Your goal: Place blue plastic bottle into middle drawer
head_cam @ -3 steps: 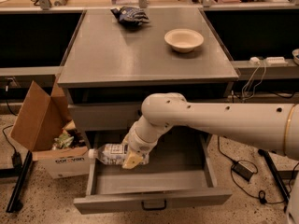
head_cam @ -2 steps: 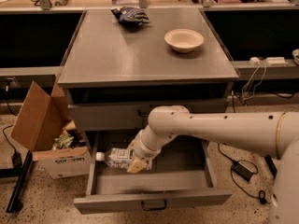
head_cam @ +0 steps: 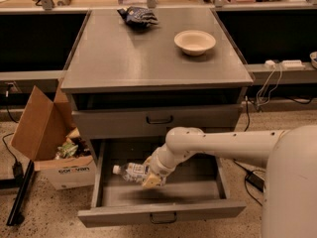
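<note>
The blue plastic bottle (head_cam: 130, 171), clear with a white cap and a pale printed label, lies horizontal with its cap pointing left. My gripper (head_cam: 151, 178) is shut on its right end and holds it inside the open middle drawer (head_cam: 163, 213), low over the left half of the tray. The drawer is pulled out at the bottom of the cabinet, its low front panel and dark handle toward the camera. My white arm reaches in from the right.
A closed grey drawer with a taller front panel (head_cam: 158, 119) sits above the open one. On the cabinet top (head_cam: 124, 58) lie a dark blue snack bag (head_cam: 137, 17) and a cream bowl (head_cam: 194, 41). A cardboard box (head_cam: 52, 143) of scraps stands at the left.
My gripper has moved down and slightly right with the bottle, carrying it lower into the open drawer. The drawer itself has not moved.
</note>
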